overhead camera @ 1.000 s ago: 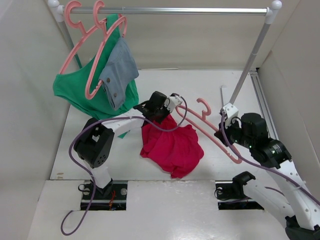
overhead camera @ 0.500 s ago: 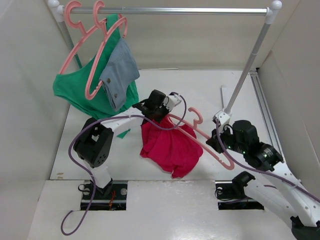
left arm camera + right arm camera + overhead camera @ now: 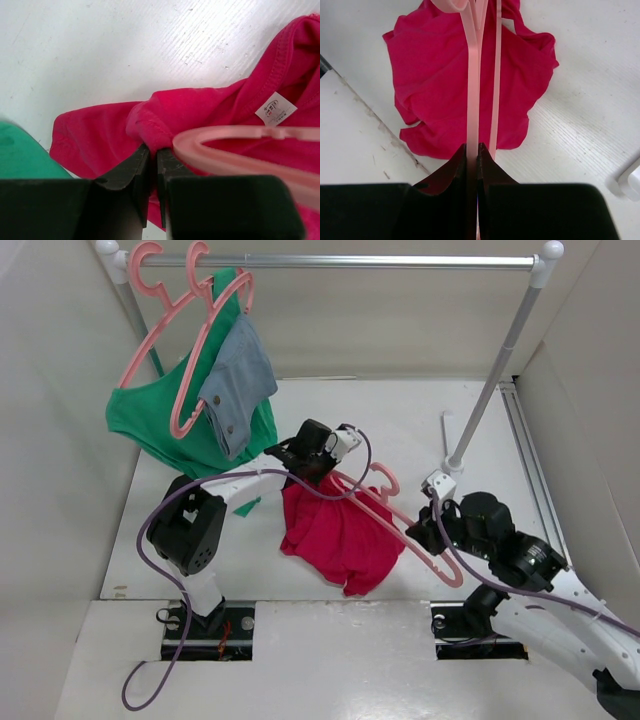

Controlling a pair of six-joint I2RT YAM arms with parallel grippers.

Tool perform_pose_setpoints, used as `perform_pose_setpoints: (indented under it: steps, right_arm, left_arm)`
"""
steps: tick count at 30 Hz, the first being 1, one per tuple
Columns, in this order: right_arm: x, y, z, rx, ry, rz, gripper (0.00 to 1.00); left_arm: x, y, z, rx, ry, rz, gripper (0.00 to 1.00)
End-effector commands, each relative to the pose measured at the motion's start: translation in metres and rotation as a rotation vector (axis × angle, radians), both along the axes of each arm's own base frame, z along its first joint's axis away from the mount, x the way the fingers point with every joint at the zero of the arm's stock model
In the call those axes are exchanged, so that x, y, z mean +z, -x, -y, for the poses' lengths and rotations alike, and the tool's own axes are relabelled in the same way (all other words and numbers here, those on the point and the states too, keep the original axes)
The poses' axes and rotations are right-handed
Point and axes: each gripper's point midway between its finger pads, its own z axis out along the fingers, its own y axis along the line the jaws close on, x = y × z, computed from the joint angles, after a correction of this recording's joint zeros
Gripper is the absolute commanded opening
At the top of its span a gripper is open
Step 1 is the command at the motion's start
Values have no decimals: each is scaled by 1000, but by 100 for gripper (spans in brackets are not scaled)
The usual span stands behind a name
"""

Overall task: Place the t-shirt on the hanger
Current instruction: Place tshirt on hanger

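Note:
The crimson-red t-shirt (image 3: 340,535) lies crumpled on the white table, lifted at its far edge. My left gripper (image 3: 322,468) is shut on a fold of the t-shirt (image 3: 155,125) near the collar; a white label shows to the right. My right gripper (image 3: 418,532) is shut on one bar of the salmon-pink hanger (image 3: 385,508), which lies tilted above the t-shirt with its hook toward the left gripper. In the right wrist view the hanger (image 3: 472,80) runs straight out from the jaws over the t-shirt (image 3: 435,75). The hanger's curved end (image 3: 220,145) shows in the left wrist view.
A clothes rail (image 3: 350,260) spans the back on a slanted post (image 3: 490,390). Two pink hangers (image 3: 190,330) hang at its left end with a green garment (image 3: 150,420) and a grey-blue denim piece (image 3: 240,380). White walls close in on both sides.
My right gripper has carried the hanger leftward and nearer, so it now lies over the t-shirt with its hook close to the left gripper. The left gripper has stayed put, holding the cloth.

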Motion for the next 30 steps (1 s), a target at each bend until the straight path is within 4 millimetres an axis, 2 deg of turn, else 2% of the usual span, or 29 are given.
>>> perform_pose_setpoints:
  steps: [1, 3, 5, 7, 11, 12, 15, 17, 20, 24, 27, 30]
  right_arm:
    - [10, 7, -9, 20, -61, 0, 0]
    - [6, 10, -10, 22, -51, -5, 0]
    - [-2, 7, -7, -7, -29, -22, 0]
    - [-10, 2, -5, -30, -3, -30, 0]
    - [-16, -7, -1, -83, 20, -24, 0]
    - [-16, -7, -1, -83, 20, -24, 0]
    - [-14, -16, -5, -80, 45, -10, 0]
    - [-13, -17, -11, -42, 57, -1, 0]
    - [-11, -10, -19, 32, 56, 17, 0]
    - [5, 4, -25, 114, 30, 81, 0]
    - [9, 7, -22, 120, 34, 97, 0]
    - [9, 6, -21, 108, 32, 94, 0]
  left_arm:
    - [29, -11, 7, 12, 40, 55, 8]
    - [29, -11, 7, 12, 39, 55, 22]
    - [29, -11, 7, 12, 39, 55, 26]
    - [29, -11, 7, 12, 39, 55, 26]
    - [25, -10, 5, 6, 29, 52, 2]
    - [25, -9, 7, -3, 36, 47, 0]
    - [20, -7, 6, -3, 24, 32, 0]
    - [24, -9, 8, -3, 31, 40, 0]
    - [31, -12, 11, -9, 45, 47, 0]
    - [45, -29, 7, 39, 52, 84, 0]
    - [43, -39, 2, 66, 32, 82, 0]
    - [40, -34, 3, 44, 24, 61, 0]
